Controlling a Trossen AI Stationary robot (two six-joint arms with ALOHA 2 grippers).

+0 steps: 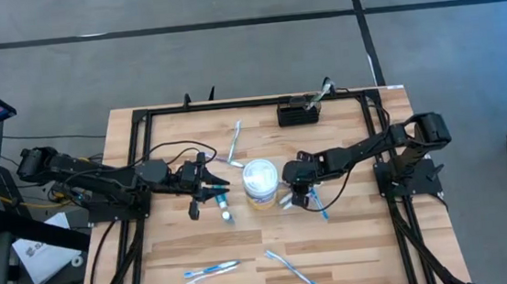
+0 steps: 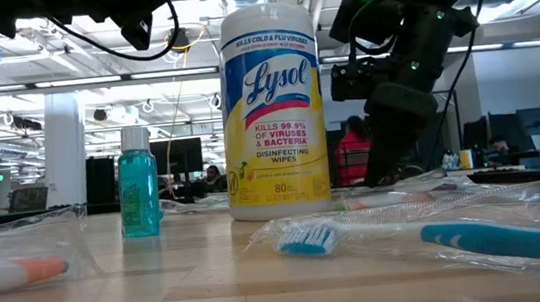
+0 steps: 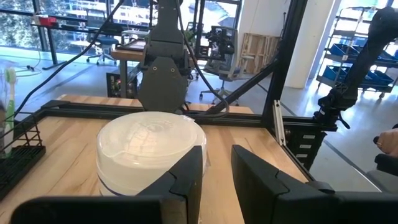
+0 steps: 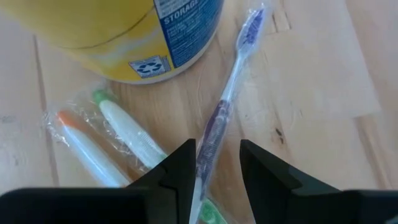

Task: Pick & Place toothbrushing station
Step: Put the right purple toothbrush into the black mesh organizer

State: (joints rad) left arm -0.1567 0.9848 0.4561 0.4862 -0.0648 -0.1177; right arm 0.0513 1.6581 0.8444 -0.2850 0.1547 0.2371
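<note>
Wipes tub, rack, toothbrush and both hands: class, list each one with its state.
Wipes tub: upright, lid shut.
Toothbrushing station: at the table's far edge, not held.
Purple toothbrush: wrapped, flat on the table.
Left hand: open, empty, beside the tub.
Right hand: open, astride the purple toothbrush.

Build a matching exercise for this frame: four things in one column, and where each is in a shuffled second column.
Things:
1. toothbrushing station
2. wipes tub
3. left gripper
4. right gripper

Places:
A. middle of the table, between the two grippers
B. above a wrapped purple toothbrush beside the tub's base
C. far edge of the table, by the frame
D. level with the tub's white lid, pointing at it from the side

Pairs: 1-C, 2-A, 3-D, 4-B
</note>
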